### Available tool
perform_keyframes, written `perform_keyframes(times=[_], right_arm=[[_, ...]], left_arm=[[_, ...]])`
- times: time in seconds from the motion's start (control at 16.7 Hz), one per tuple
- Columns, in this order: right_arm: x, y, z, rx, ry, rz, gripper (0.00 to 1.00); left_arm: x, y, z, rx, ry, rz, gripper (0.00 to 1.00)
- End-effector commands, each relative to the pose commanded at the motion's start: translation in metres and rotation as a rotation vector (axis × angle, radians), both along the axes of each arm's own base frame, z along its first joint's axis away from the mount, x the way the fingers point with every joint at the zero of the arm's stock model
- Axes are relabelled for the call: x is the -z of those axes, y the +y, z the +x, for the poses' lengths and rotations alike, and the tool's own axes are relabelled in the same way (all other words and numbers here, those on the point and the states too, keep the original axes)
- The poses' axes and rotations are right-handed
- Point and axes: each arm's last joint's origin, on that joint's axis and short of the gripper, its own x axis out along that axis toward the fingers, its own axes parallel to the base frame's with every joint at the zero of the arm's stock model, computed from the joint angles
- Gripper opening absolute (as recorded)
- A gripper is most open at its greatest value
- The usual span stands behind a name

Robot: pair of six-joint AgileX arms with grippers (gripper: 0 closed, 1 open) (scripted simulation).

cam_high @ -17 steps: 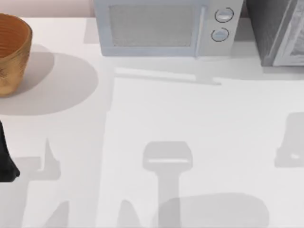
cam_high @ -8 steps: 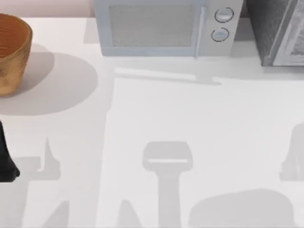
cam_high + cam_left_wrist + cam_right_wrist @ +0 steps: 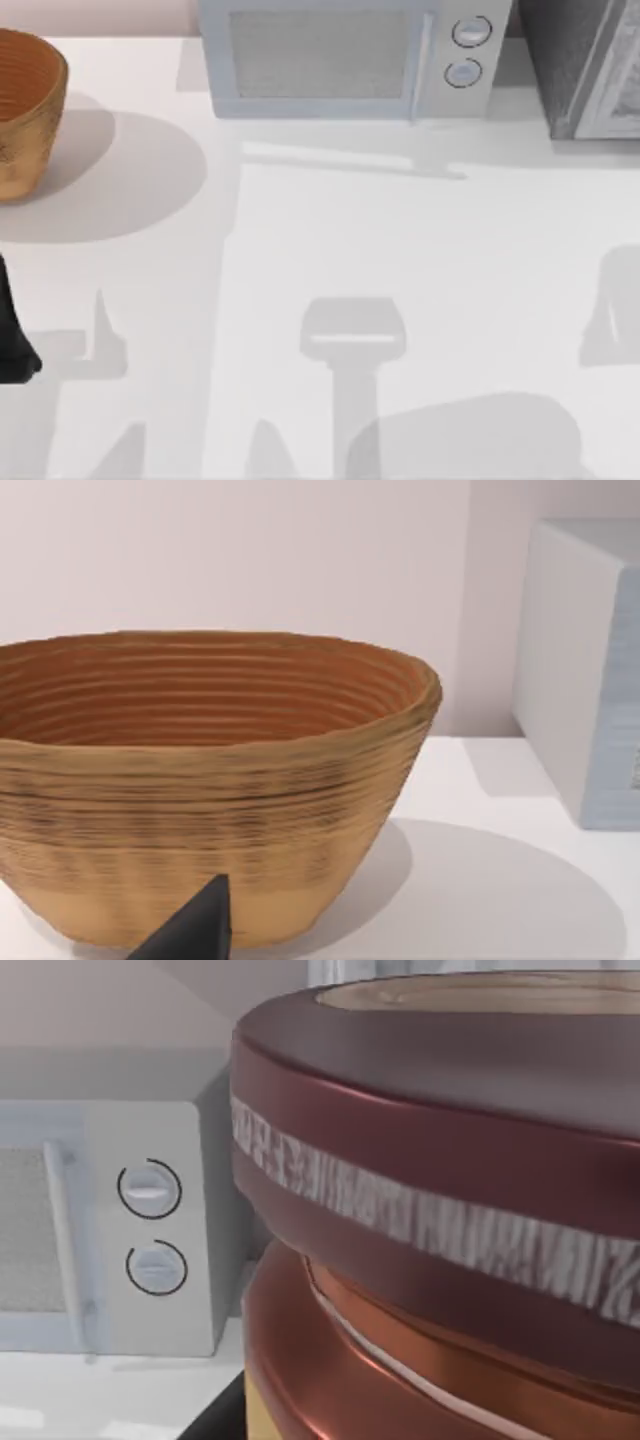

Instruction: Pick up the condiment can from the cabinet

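- Condiment can [image 3: 440,1210] sits right up against the right wrist camera, maroon lid and copper band huge, microwave [image 3: 110,1230] behind it.
- Right gripper's grip: cannot tell.
- Left arm [image 3: 12,340] parked at the table's left edge, facing the wooden bowl [image 3: 210,790].

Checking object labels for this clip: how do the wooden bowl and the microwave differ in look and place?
The wooden bowl is round, ribbed and tan-brown with an open top; the microwave is a pale grey box with a mesh door and two round dials. The bowl sits at the table's far left edge, while the microwave stands along the back, near the middle. Both rest upright on the white table.
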Motion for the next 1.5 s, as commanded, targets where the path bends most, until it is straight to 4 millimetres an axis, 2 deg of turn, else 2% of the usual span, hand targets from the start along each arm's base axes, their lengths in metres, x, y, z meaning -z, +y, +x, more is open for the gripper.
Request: perform_keyframes(times=[0.18,0.36,0.6,0.78,1.02,1.26,1.5], right_arm=[[-0.020,0.006,0.017,-0.079,-0.021,-0.003,0.00],[-0.033,0.017,0.046,-0.185,-0.022,-0.007,0.00],[-0.030,0.039,0.099,-0.345,-0.001,-0.011,0.00],[-0.008,0.060,0.138,-0.461,0.021,-0.013,0.00],[0.039,0.086,0.177,-0.592,0.043,-0.014,0.00],[0.081,0.104,0.195,-0.678,0.044,-0.014,0.00],[0.098,0.110,0.200,-0.710,0.036,-0.015,0.00]], left_arm=[[0.000,0.000,0.000,0.000,0.000,0.000,1.00],[0.000,0.000,0.000,0.000,0.000,0.000,1.00],[0.000,0.000,0.000,0.000,0.000,0.000,1.00],[0.000,0.000,0.000,0.000,0.000,0.000,1.00],[0.000,0.000,0.000,0.000,0.000,0.000,1.00],[0.000,0.000,0.000,0.000,0.000,0.000,1.00],[0.000,0.000,0.000,0.000,0.000,0.000,1.00]])
